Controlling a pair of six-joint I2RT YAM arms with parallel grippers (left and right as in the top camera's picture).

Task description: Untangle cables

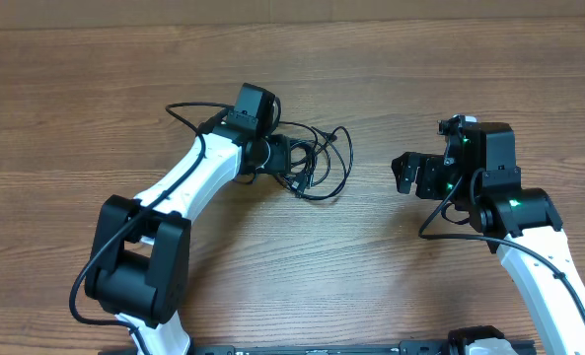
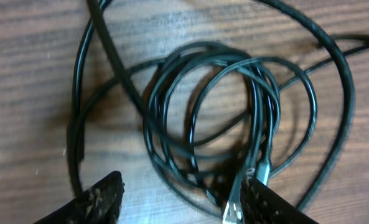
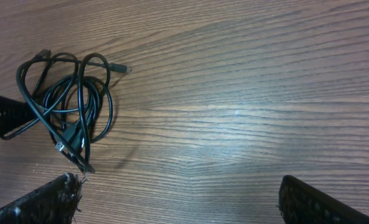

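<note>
Wood-grain surface (image 1: 371,296) carries the work, with both arms reaching in from the near edge.

Left hand (image 2: 181,202): open. Its two fingers stand apart, low over the surface, with the lower part of the cables (image 2: 262,130) lying between them. One finger (image 2: 265,205) sits just beside a silver-tipped plug (image 2: 234,210); contact cannot be confirmed. No strand is pinched. Judgement: the hand is set astride the cables so that closing would take the plug end or the loops next to it.

Cables: thin black cords wound into a tight knot of overlapping loops. Wider slack loops swing round the outside, and one long strand crosses from the upper left. From overhead they lie flat at the tip of the left hand, left of the middle of the surface, and are not lifted.

Right hand (image 3: 181,202): open wide and empty, with bare wood between its fingers. It is well apart from the cables (image 3: 78,118) and turned toward them, so its camera shows them whole, a free plug end sticking out at the top. Judgement: it is held back to keep the view and to be ready for a second strand.

Risk: closing on several loops at once would drag the knot whole rather than part it.
</note>
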